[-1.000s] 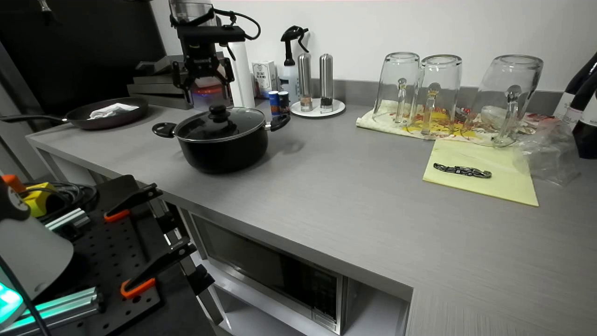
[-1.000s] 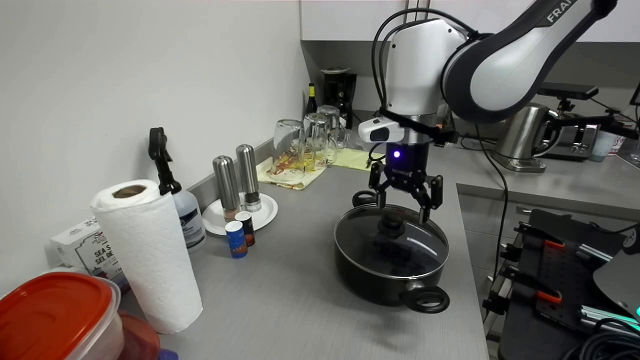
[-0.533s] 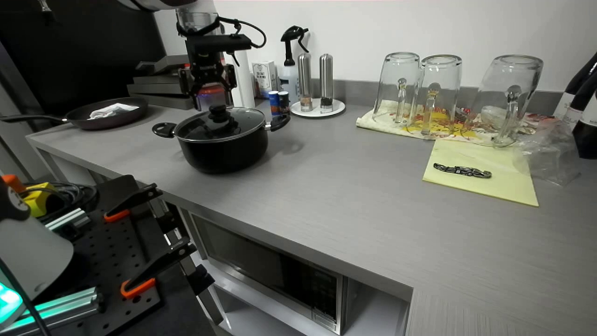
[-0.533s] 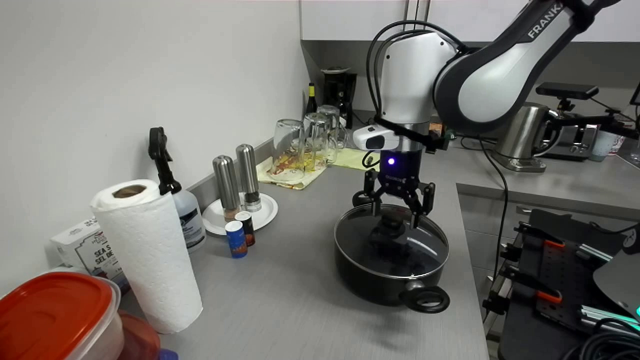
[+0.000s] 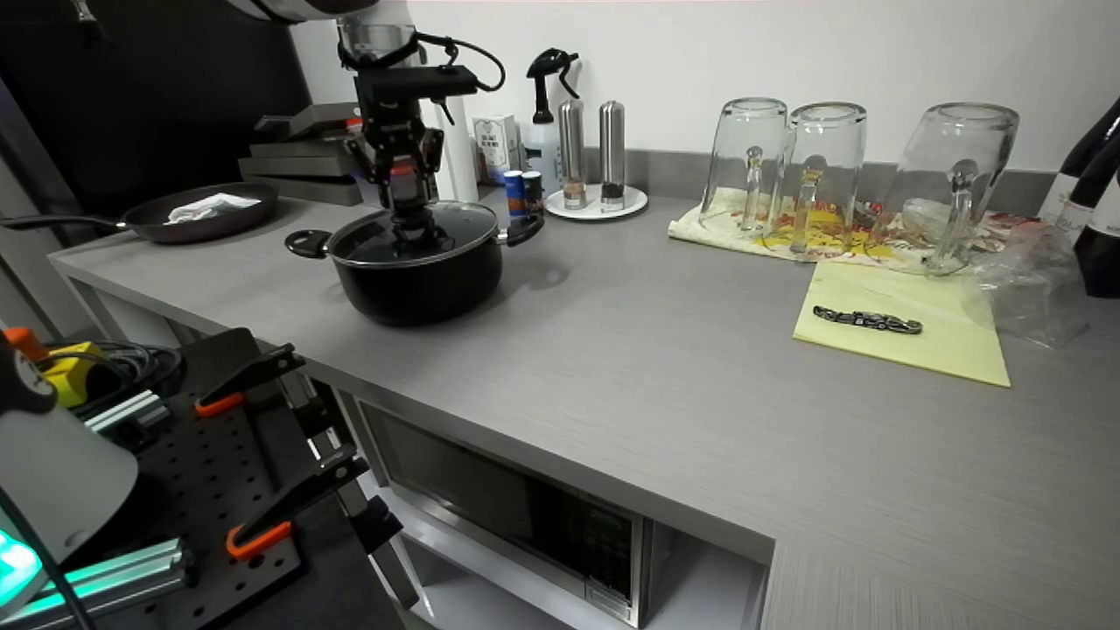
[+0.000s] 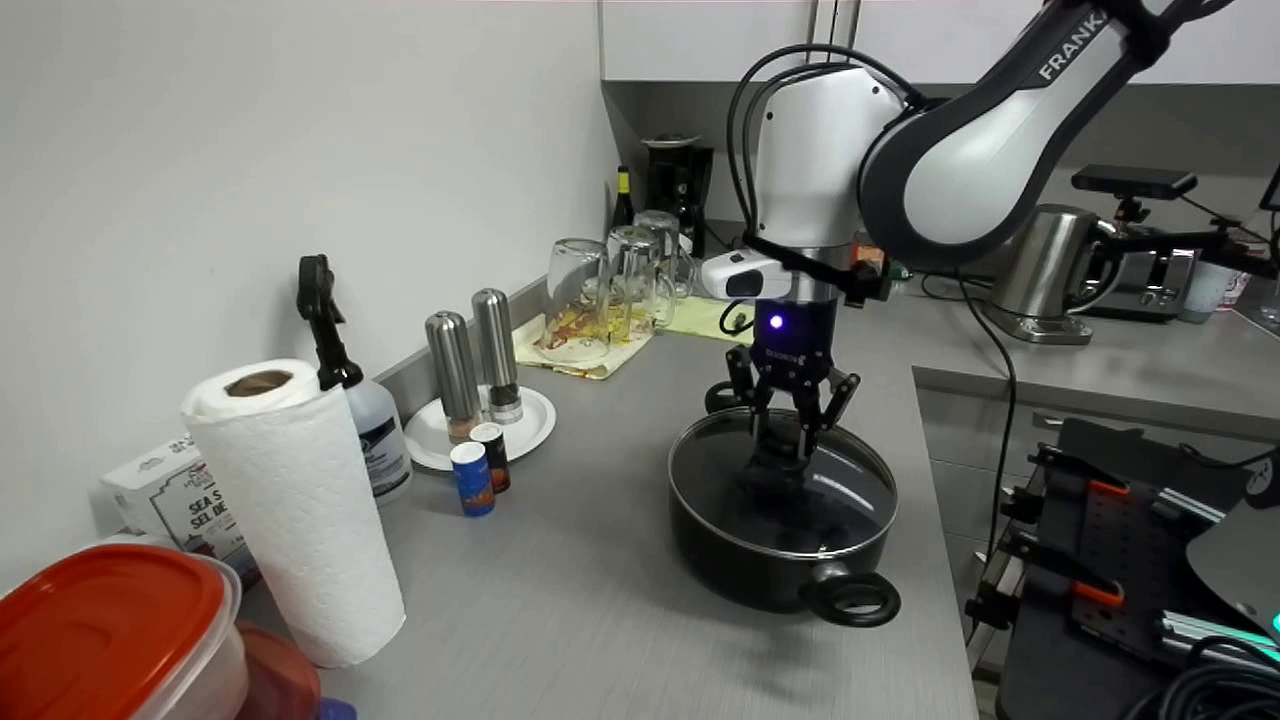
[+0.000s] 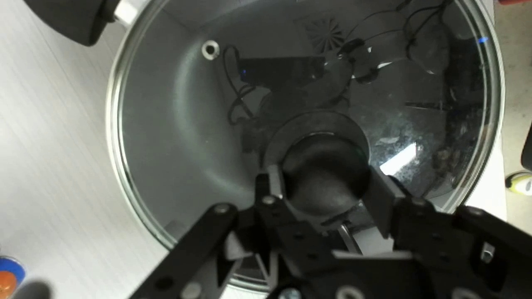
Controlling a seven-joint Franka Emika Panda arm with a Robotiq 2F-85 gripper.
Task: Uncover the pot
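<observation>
The black pot point(image 5: 420, 293) stands on the grey counter with its two side handles out, seen in both exterior views. Its round glass lid point(image 6: 720, 500) lies flat on the rim. In the wrist view the black knob point(image 7: 326, 182) at the lid's centre sits between the two finger pads point(image 7: 276, 181), which press it from both sides. My gripper point(image 6: 784, 445) points straight down over the middle of the lid, shut on the knob. The fingertips hide part of the knob in both exterior views.
A frying pan point(image 5: 201, 214) with a white cloth lies beyond the pot. Nearby stand a paper towel roll point(image 6: 300, 520), two small shakers point(image 6: 473, 480) and two tall mills on a white plate point(image 6: 535, 420). The counter's front edge point(image 5: 525, 455) runs close to the pot.
My gripper has come down and across onto the lid's knob, and its fingers have drawn together from wide apart to rest against it. Pot and lid look nearly unmoved.
</observation>
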